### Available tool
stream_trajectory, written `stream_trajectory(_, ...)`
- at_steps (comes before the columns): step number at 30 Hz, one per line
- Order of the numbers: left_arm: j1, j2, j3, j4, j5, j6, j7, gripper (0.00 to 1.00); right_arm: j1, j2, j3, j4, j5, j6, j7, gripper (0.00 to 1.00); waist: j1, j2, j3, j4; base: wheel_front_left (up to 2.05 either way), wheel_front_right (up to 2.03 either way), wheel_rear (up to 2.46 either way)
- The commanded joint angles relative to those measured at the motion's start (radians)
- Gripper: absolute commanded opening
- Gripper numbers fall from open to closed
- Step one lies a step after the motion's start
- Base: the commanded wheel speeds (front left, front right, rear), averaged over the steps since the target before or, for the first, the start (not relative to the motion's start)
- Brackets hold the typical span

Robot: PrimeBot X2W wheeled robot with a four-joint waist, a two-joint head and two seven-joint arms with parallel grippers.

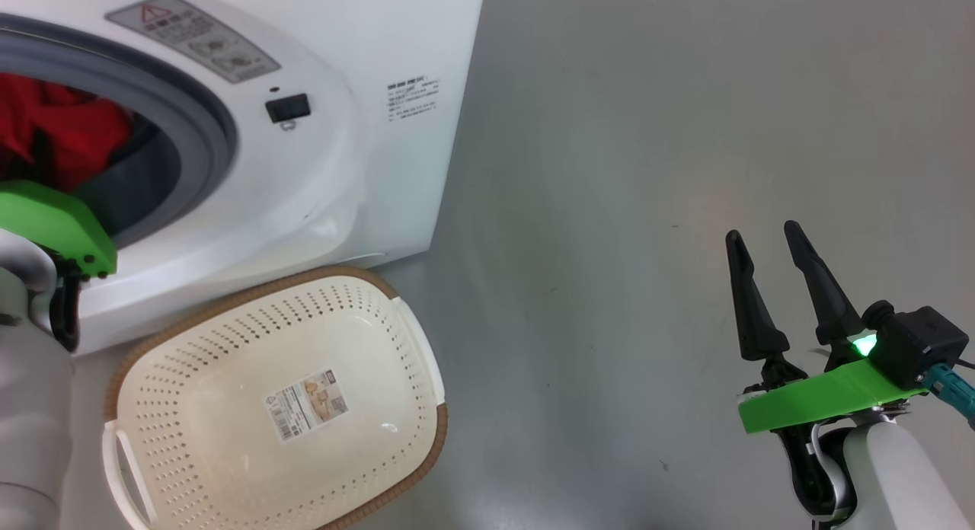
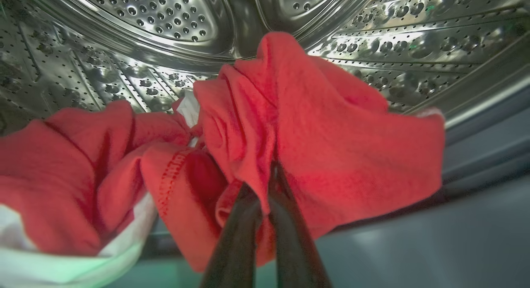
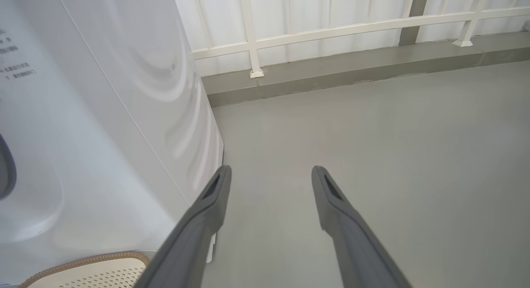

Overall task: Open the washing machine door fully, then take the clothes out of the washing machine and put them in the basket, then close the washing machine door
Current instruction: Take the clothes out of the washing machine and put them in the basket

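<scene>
Between the two dark fingers of the left pincer sits a fold of the red clothes. The fingers stand almost together with the cloth squeezed in the narrow gap, so this pincer is closed on the fabric. From the grip the fold rises ahead of the fingertips. The rest of the bundle spreads to the left of the pincer, with a white patch low on that side. Beyond and above the fingertips curves the perforated steel drum.

From the head view, the left arm's green wrist piece sits at the lower edge of the washing machine opening, inside the grey rubber ring. The clothes lie just beyond it within the machine. The basket stands on the floor below that wrist piece, close against the machine's front, with a paper label on its bottom.

The right pincer hangs over the floor with its fingers spread apart, open, and it is well apart from the basket. In its own wrist view, the right pincer has the machine's white side to its left. A corner of the basket is near the base of its left finger, and a white railing stands far ahead.
</scene>
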Motion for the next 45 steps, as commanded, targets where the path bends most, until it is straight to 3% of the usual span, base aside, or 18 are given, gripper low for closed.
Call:
stream_trajectory(1, -0.002, 0.043, 0.011, -0.016, -0.009, 0.003, -0.013, 0.00, -0.009, -0.003, 0.026, -0.020, 0.000, 0.006, -0.009, 1.00, 0.0000, 0.0000, -0.015, 0.009, 0.00, 0.00, 0.00)
stream_trajectory(6, 0.027, 0.038, 0.015, -0.054, -0.017, 0.002, -0.018, 0.00, -0.002, -0.007, 0.027, -0.017, 0.000, 0.006, -0.009, 1.00, 0.0000, 0.0000, -0.039, 0.019, 0.00, 0.00, 0.00)
stream_trajectory(15, 0.219, -0.001, 0.096, -0.357, -0.040, 0.007, -0.019, 0.00, 0.021, -0.018, 0.027, -0.008, -0.002, 0.006, -0.009, 1.00, 0.0000, 0.0000, -0.112, 0.052, 0.00, 0.00, 0.00)
stream_trajectory(32, 0.582, -0.164, 0.271, -0.795, -0.011, -0.019, -0.019, 0.00, 0.088, -0.033, 0.015, 0.004, -0.005, 0.006, -0.009, 1.00, 0.0000, 0.0000, -0.227, 0.108, 0.00, 0.00, 0.00)
stream_trajectory(45, 0.776, -0.216, 0.219, -1.078, -0.021, -0.021, -0.019, 0.00, 0.103, -0.029, 0.000, 0.001, -0.005, 0.006, -0.009, 1.00, 0.0000, 0.0000, -0.239, 0.144, 0.00, 0.00, 0.00)
